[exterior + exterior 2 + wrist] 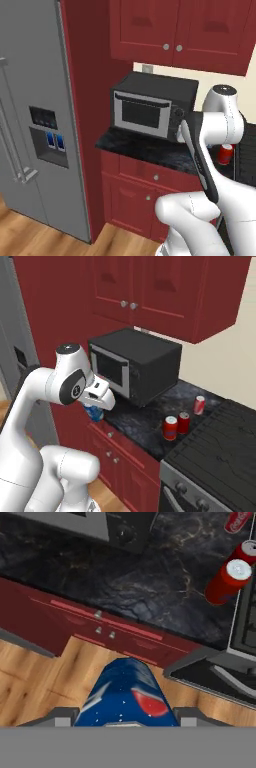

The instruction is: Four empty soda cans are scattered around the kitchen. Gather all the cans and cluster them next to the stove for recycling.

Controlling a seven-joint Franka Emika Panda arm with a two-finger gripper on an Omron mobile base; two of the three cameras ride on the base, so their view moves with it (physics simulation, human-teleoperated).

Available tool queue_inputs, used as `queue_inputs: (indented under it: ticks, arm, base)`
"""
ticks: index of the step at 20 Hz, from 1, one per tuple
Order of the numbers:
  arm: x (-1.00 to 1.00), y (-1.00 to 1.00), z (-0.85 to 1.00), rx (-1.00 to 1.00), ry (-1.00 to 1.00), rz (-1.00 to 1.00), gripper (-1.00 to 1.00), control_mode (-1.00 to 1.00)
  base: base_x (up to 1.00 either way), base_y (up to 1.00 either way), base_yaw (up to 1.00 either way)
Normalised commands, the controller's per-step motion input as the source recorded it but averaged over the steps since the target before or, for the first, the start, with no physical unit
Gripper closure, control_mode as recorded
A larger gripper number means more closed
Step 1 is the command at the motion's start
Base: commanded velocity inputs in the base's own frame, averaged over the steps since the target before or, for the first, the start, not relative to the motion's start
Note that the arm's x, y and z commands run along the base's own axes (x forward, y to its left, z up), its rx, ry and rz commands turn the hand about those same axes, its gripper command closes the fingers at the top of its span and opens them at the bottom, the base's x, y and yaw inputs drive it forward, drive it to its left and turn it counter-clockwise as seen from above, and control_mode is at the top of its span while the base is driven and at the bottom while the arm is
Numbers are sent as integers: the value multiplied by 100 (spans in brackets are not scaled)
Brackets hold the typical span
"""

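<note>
I've got the blue can [127, 694] clamped between the fingers [59, 717] of my gripper [125, 721], held in the air out past the front edge of the counter [115, 587], with wood floor [40, 682] under it. From the right base view the blue can [93, 413] peeks out below the hand, level with the counter's front edge, left of the microwave [135, 366]. Three red cans stand on the counter by the stove [220, 451]: two [170, 427] [183, 422] side by side near the front edge, right against the stove's left side, and a third [199, 404] further back, towards the wall. In the hand view the front pair [227, 582] [247, 552] sit touching or nearly so, just beside the cooktop edge. In the left base view one red can [225, 153] shows behind my arm, and the fridge [30, 115] stands at the far left.
</note>
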Motion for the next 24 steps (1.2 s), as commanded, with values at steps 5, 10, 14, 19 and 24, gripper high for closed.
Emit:
queue_inputs:
  ticks: [5, 10, 14, 19, 24]
  arm:
    - [0, 0, 0, 0, 0, 0, 100, 100]
    - [0, 0, 0, 0, 0, 0, 100, 100]
    - [0, 0, 0, 0, 0, 0, 100, 100]
    - [0, 0, 0, 0, 0, 0, 100, 100]
    - [0, 0, 0, 0, 0, 0, 100, 100]
  base:
    - [0, 0, -43]
    - [1, 0, -44]
    - [6, 11, -42]
    - [15, 23, -35]
    - [19, 33, -31]
